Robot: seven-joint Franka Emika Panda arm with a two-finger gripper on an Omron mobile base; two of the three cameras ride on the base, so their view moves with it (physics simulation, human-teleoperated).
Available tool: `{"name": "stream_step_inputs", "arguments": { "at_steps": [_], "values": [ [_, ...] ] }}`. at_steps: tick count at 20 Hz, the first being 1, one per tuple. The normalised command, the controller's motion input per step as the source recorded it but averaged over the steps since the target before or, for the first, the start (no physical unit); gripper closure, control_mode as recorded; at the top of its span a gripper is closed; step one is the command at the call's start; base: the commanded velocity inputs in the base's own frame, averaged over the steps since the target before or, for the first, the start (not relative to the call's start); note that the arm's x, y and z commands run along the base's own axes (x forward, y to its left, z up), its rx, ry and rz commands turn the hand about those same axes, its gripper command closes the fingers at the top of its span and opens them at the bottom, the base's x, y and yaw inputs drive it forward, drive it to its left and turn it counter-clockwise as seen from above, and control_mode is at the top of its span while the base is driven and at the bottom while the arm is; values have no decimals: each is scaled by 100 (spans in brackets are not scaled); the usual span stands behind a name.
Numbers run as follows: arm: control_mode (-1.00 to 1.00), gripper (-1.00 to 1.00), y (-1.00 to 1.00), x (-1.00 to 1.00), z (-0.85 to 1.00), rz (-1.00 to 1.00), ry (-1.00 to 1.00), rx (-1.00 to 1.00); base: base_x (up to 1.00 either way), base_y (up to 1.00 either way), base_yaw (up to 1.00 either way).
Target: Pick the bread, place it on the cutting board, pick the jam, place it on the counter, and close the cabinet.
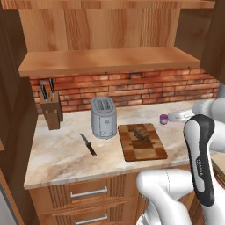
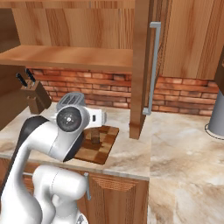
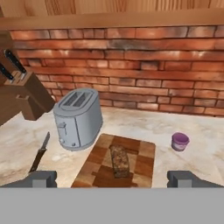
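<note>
The dark brown bread (image 3: 119,160) lies on the patchwork cutting board (image 3: 145,162), also seen as bread (image 1: 141,133) on the board (image 1: 149,151). The purple jam (image 3: 180,141) jar stands upright on the beige counter (image 3: 205,131), right of the board and close to the brick wall; the jam (image 1: 164,119) shows there too. My gripper (image 3: 113,179) hovers open above the board's near edge, nothing between its fingertips (image 3: 41,178). The cabinet door (image 2: 141,65) with its grey bar handle (image 2: 153,65) stands open over the counter.
A silver toaster (image 3: 78,118) stands left of the board. A black-handled knife (image 3: 39,153) lies on the counter, and a wooden knife block (image 3: 22,94) sits at the far left. The open cabinet's shelf (image 1: 105,60) overhangs the counter. A grey vessel (image 2: 216,118) stands at the right.
</note>
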Motion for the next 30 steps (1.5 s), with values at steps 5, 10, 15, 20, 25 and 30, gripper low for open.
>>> {"name": "stream_step_inputs", "arguments": {
  "at_steps": [5, 10, 15, 20, 25, 30],
  "values": [
    [-100, -100, 0, -45, 28, 0, 0, 0, 0, 0, 0],
    [-100, -100, 0, -36, 37, 0, 0, 0, 0, 0, 0],
    [-100, -100, 0, -22, 25, 0, 0, 0, 0, 0, 0],
    [-100, -100, 0, -6, 12, 0, -2, 0, 0, 0, 0],
    [-100, -100, 0, -5, 7, 0, -14, 0, 0, 0, 0],
    [-100, -100, 0, -20, 3, 0, -23, 0, 0, 0, 0]
  ]
}}
